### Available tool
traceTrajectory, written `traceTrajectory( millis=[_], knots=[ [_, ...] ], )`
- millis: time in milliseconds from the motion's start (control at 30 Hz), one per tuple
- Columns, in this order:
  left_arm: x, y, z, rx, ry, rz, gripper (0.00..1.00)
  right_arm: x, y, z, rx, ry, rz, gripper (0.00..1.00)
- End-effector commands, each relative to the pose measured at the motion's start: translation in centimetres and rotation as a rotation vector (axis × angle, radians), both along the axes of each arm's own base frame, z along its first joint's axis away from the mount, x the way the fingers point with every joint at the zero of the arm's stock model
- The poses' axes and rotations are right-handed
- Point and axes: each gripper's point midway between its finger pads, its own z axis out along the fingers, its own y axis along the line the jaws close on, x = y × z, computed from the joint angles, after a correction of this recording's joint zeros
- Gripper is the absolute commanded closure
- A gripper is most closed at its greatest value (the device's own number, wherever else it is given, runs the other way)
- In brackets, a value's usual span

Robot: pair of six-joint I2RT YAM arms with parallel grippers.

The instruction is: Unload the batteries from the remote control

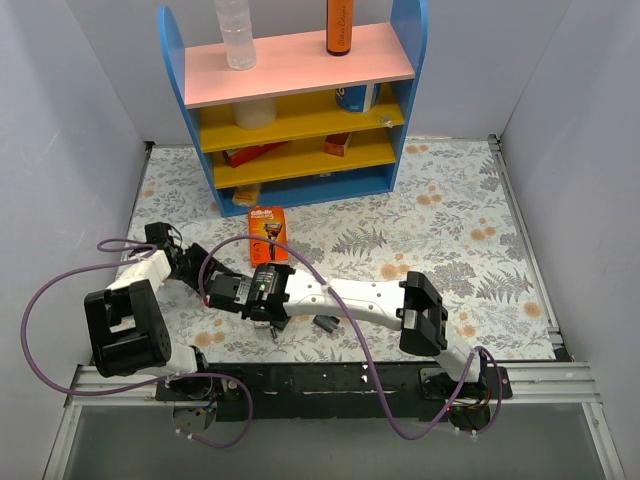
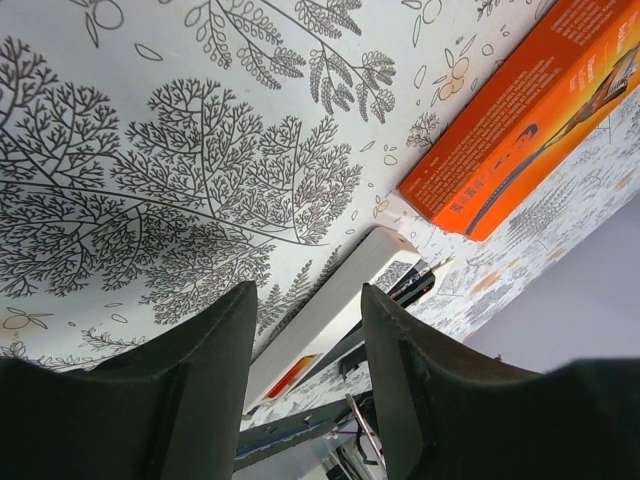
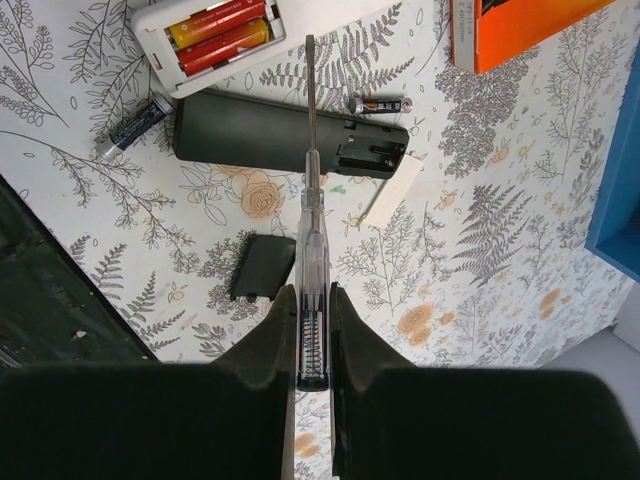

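Two red-orange batteries point(image 3: 220, 33) lie side by side in the open bay of a white remote control point(image 3: 160, 25) at the top left of the right wrist view. My right gripper point(image 3: 312, 295) is shut on a clear-handled screwdriver point(image 3: 311, 240). Its shaft runs over a black remote point(image 3: 250, 130), and its tip ends beside the white remote. In the left wrist view my left gripper point(image 2: 305, 295) stands open over the mat, with nothing between its fingers. Beyond it lie the white remote point(image 2: 335, 300) and a sliver of red-orange battery point(image 2: 290, 378).
Two dark loose batteries point(image 3: 135, 125) point(image 3: 380, 103) lie beside the black remote, whose end bay is open. A black cover point(image 3: 262, 267) and a small white cover point(image 3: 393, 190) rest on the mat. The orange razor package point(image 1: 268, 225) lies before the blue shelf point(image 1: 300, 185).
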Motion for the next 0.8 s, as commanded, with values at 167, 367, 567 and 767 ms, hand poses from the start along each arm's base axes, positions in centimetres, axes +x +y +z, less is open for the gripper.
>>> traceTrajectory(
  millis=[167, 367, 567, 767],
  knots=[
    [0.3, -0.5, 0.6, -0.03, -0.05, -0.024, 0.54, -0.4, 1.4, 0.8, 0.008, -0.063, 0.032, 0.99],
    [0.2, -0.5, 0.4, -0.033, -0.046, -0.026, 0.53, -1.2, 1.5, -0.2, -0.019, -0.048, 0.042, 0.99],
    [0.2, -0.6, 0.3, -0.035, -0.043, -0.024, 0.53, -1.9, 1.3, -0.9, -0.041, -0.037, 0.041, 0.99],
    [0.1, -0.6, 0.3, -0.037, -0.042, -0.025, 0.53, -2.1, 1.2, -1.2, -0.058, -0.051, 0.045, 0.99]
  ],
)
